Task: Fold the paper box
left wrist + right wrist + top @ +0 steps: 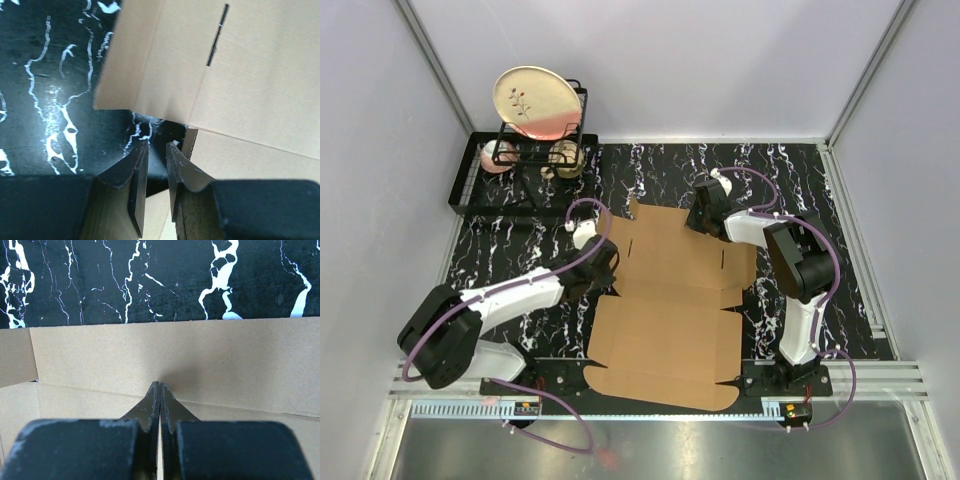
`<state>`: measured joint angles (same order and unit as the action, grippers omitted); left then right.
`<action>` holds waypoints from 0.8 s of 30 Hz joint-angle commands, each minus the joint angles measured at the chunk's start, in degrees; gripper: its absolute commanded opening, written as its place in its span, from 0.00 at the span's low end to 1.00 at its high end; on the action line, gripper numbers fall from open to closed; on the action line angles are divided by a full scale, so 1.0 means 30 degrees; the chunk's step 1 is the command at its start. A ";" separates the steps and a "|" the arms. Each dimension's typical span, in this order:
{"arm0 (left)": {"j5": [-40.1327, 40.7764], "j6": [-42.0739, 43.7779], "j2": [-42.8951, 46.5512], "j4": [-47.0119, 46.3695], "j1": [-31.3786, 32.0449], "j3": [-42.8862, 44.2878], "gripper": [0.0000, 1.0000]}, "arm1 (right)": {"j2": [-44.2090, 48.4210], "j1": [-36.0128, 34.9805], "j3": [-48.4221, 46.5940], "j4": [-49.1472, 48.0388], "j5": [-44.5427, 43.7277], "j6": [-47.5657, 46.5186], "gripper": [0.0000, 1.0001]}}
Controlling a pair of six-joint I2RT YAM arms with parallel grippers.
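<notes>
The paper box [670, 310] lies unfolded on the desk [790, 170], toward its near edge. The left jaws, narrowly apart and empty, sit at its left edge. The right jaws, closed together, touch its far flap.

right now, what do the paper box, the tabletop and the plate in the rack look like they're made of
Paper box: brown cardboard, matte, with a fibrous grain and die-cut slits. Tabletop: black with white veins, faintly glossy; marble or a printed marble-look surface, cannot tell which. Plate: cream, smooth, flower print; probably glazed ceramic, possibly melamine.
</notes>
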<state>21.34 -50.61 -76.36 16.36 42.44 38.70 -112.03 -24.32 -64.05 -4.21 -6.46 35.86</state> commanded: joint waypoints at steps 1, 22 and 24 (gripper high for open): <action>-0.0962 0.0171 -0.0153 -0.1878 0.0707 -0.0272 0.24 | 0.0077 0.0049 0.0608 0.1901 -0.0015 -0.0263 0.00; -0.0962 0.1313 -0.8177 -0.0209 0.3785 0.3946 0.24 | 0.0048 0.0049 0.0931 0.1813 -0.0161 -0.0292 0.00; -0.0613 0.1255 -0.7861 -0.0092 0.3785 0.3801 0.24 | 0.0339 0.0049 0.0785 0.2221 -0.0423 -0.0379 0.00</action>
<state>22.85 -46.02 -95.74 17.23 52.86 51.11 -111.77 -23.59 -63.31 -5.17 -7.94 35.81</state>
